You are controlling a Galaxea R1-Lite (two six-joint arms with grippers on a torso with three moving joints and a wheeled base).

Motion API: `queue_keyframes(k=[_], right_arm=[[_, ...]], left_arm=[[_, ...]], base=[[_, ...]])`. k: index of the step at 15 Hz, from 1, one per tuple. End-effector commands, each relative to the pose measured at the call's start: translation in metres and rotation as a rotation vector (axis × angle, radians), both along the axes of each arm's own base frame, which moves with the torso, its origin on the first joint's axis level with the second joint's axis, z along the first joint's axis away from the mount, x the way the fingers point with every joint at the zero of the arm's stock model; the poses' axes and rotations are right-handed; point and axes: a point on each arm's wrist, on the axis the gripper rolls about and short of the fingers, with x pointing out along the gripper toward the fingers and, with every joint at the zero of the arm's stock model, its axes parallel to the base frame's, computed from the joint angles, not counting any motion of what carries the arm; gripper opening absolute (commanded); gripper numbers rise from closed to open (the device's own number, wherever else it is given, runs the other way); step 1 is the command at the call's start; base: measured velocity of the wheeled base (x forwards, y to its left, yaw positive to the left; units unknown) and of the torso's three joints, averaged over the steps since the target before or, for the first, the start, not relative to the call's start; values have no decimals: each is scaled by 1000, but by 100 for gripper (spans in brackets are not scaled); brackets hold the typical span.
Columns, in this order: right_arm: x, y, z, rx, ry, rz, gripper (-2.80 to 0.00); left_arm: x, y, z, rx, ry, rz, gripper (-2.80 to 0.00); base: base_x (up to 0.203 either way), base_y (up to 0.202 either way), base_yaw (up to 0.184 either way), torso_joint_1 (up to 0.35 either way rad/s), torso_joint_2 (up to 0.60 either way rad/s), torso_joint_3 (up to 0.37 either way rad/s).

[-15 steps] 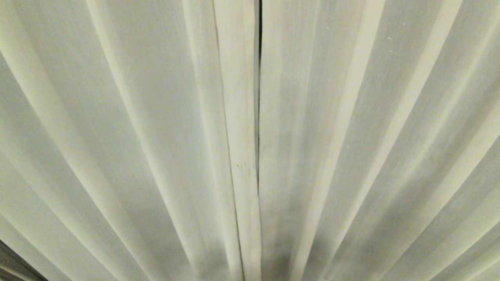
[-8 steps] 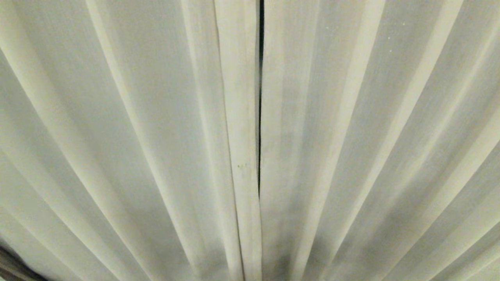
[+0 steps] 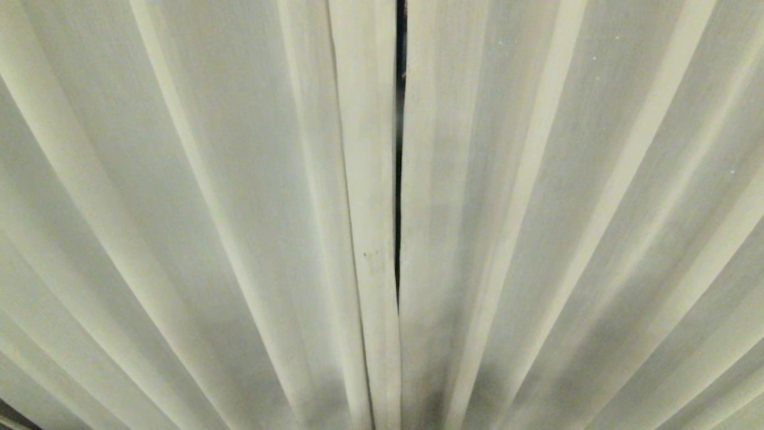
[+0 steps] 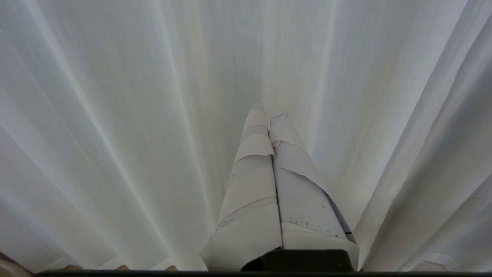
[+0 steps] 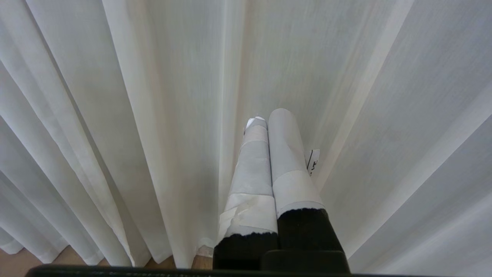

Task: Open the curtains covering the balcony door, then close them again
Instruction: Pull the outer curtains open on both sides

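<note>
1. Your curtains (image 3: 239, 227) hang drawn together and fill the whole head view; the two hemmed edges nearly meet at a thin dark slit (image 3: 399, 149), which widens toward its upper end and pinches shut lower down
2. Your left hand (image 4: 269, 113) has its taped fingers pressed together, holding nothing, pointed into the pleats with its tips at or just short of the cloth; I judge it to be off to the left of the slit, though the slit does not show in that wrist view
3. Your right hand (image 5: 269, 117) is likewise pressed together and empty, its tips close against a fold of the curtains
4. Judged from here, the opening step is not yet done: neither hand has cloth between its fingers
5. Risk: with both hands closed, a sideways sweep could slide over the pleats and leave the panels where they hang
6. Risk: a loose paper tag (image 5: 313, 161) beside the right hand's fingers, and the peeling tape on the left hand, could snag the weave
7. Risk: pushing forward blindly could meet the glass behind the cloth
8. Hidden: the balcony door is covered; only darkness shows through the slit
9. Cut off: the curtain rail and both arms; a strip of floor (image 5: 23, 261) shows under the hems
</note>
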Motion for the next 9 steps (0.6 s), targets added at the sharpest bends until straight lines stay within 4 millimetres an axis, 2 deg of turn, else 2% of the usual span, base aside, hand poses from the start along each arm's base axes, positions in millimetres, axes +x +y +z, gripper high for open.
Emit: queue_keyframes(k=[1,9], right_arm=[[0,0,0,0,2,1,-280],[0,0,0,0,2,1,-280]], left_arm=[[0,0,0,1,-4,1,-280],[0,0,0,-2,-5,-1,-280]], base=[[0,0,0,0,0,0],[0,0,0,0,0,0]])
